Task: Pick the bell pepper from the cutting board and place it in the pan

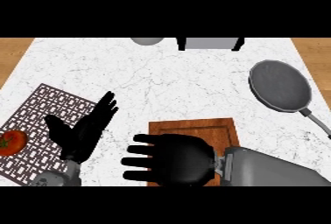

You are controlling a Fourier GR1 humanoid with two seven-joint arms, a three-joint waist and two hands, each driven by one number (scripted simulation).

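Light is bright and even across the white marble counter [161,74], with no glare and no visible source. Shadows are faint: no clear one shows on the counter beside the right hand [174,159] or under the far rim of the pan [280,85]. The black hands read as near-flat silhouettes with little shading, and straight edges stay straight toward the borders.
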